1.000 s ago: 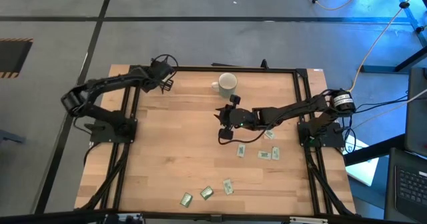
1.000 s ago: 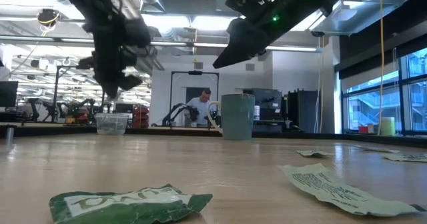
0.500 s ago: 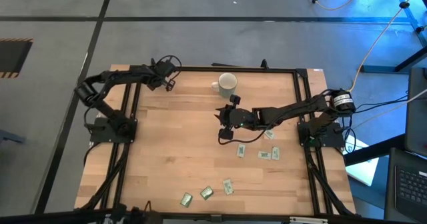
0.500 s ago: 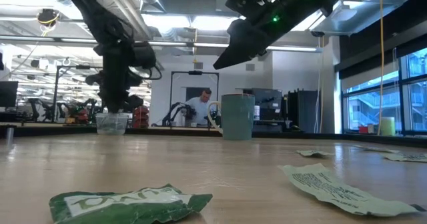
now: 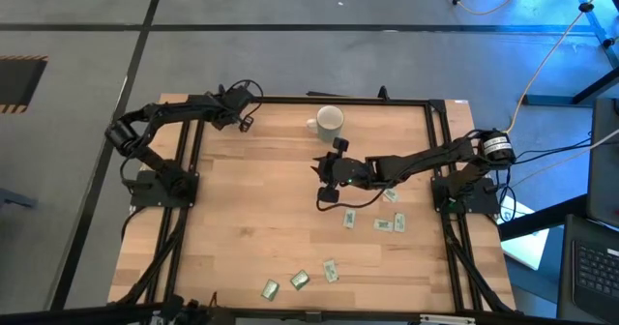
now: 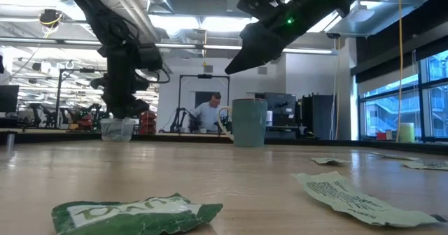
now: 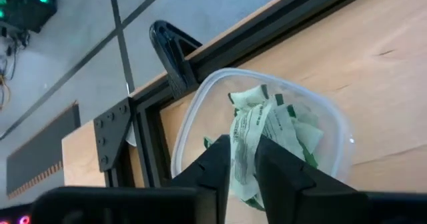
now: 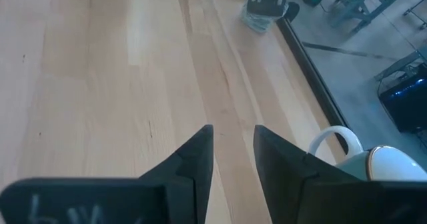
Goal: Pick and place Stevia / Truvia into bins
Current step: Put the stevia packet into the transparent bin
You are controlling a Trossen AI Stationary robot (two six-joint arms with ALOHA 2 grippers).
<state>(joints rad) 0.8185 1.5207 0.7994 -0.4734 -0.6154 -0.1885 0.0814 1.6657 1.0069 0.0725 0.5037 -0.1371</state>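
Nearest the low camera, loose sachets (image 6: 136, 214) lie flat on the table (image 5: 251, 219), more of them scattered toward the right side (image 5: 389, 224). Mid-table, the right gripper (image 5: 323, 181) hangs above the wood with nothing between its parted fingers, the mug (image 5: 330, 122) beyond it. At the far left corner the left gripper (image 7: 244, 163) is poised right over the cup (image 7: 333, 117), a sachet (image 7: 248, 134) standing between its fingers, which are only narrowly apart; I cannot tell whether they grip it or have just let go. The cup already holds several crumpled sachets. The step in hand looks like the drop: best to part the fingers fully while centred over the rim, then lift straight up so the paper does not cling and drag out or tip the light cup.
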